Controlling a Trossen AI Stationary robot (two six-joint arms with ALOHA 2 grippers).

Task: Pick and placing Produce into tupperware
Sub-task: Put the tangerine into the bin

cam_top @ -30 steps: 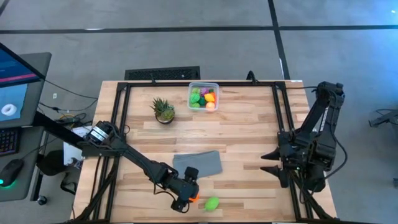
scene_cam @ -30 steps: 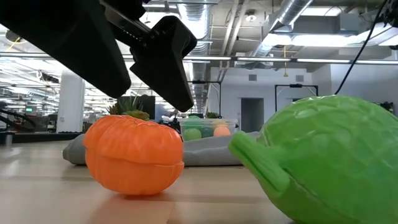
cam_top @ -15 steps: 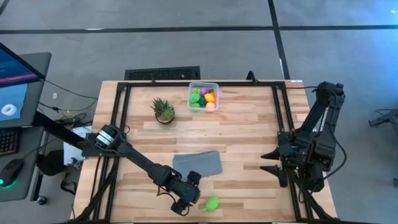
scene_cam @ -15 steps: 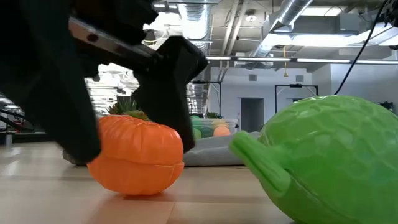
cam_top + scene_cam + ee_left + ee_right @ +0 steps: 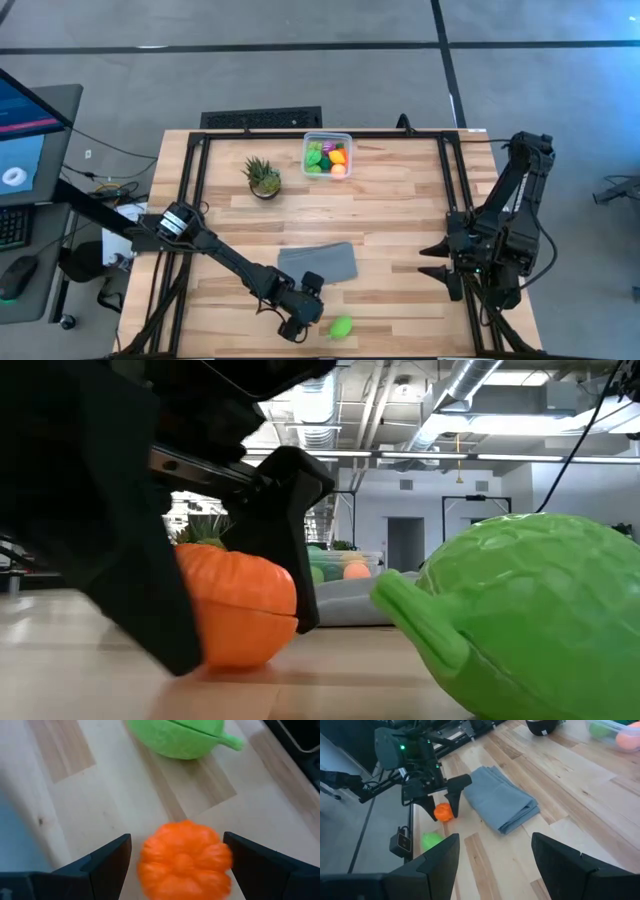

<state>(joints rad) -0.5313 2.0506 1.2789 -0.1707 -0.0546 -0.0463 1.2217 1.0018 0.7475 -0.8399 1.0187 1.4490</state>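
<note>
At table's near edge, left gripper [image 5: 177, 865] is set wide astride the pumpkin [image 5: 184, 857], apparently not yet gripped. Green fruit [image 5: 341, 327] lies beside. Several pieces are counted in tub [image 5: 328, 156]; two remain. Right gripper [image 5: 495, 865] waits, open.

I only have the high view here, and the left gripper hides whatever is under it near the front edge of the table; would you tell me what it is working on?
Observer: The left gripper is down around an orange pumpkin-like toy, one finger on each side, jaws open, not yet closed on it.
Operator: Is the toy on the table or lifted?
Observer: It sits on the table, as the low view shows.
Operator: Is the green piece beside it touching it?
Observer: No, the green toy lies apart from it, with bare wood between them in the left wrist view.
Operator: And the right gripper?
Observer: The right gripper waits open at its side of the table, holding nothing.
</note>
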